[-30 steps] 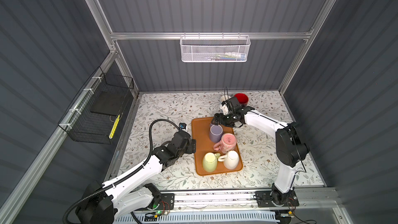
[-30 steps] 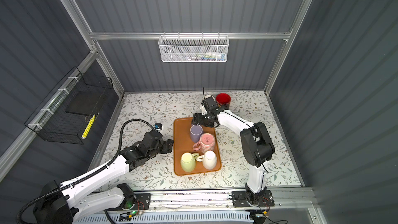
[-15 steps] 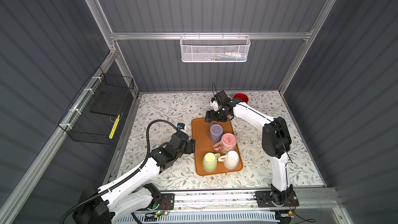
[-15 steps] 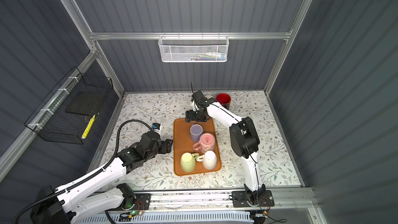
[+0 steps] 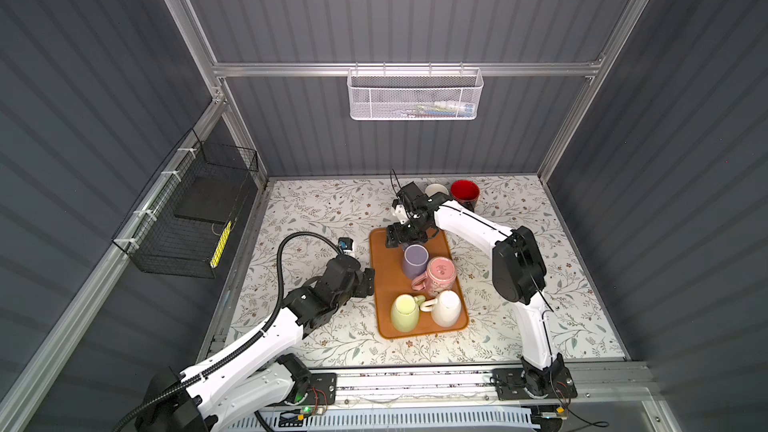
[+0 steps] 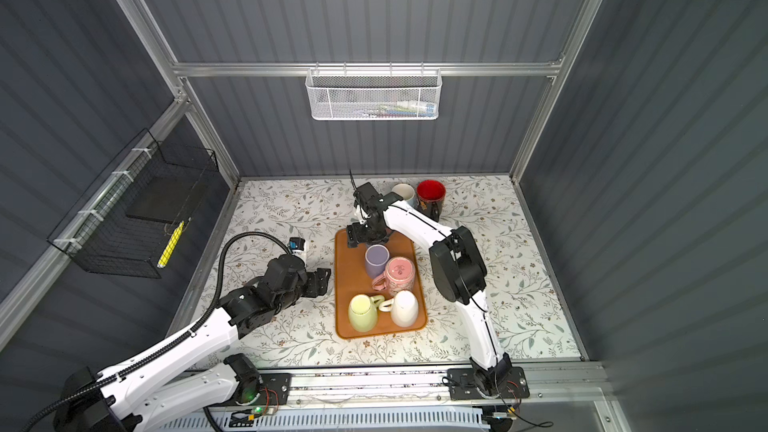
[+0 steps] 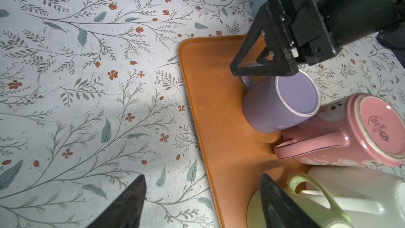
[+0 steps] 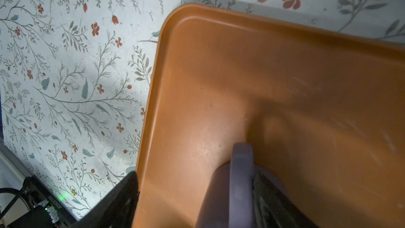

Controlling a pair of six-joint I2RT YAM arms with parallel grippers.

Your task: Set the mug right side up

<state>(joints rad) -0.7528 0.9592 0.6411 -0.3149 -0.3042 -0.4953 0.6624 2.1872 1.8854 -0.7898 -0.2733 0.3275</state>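
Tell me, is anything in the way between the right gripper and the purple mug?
Nothing visible is. The right gripper is at the upside-down purple mug, with its open jaws on either side of the mug's handle. The pink mug sits on the purple mug's other side, not in between.

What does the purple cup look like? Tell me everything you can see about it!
The purple mug is pale lilac, smooth and shiny, like glazed ceramic. It stands upside down near the far end of the orange tray, so its flat base with a thin white ring faces up. Its handle points toward the back and sits between the open fingers of the right end effector; whether they touch it is unclear. The pink mug sits right against its side.
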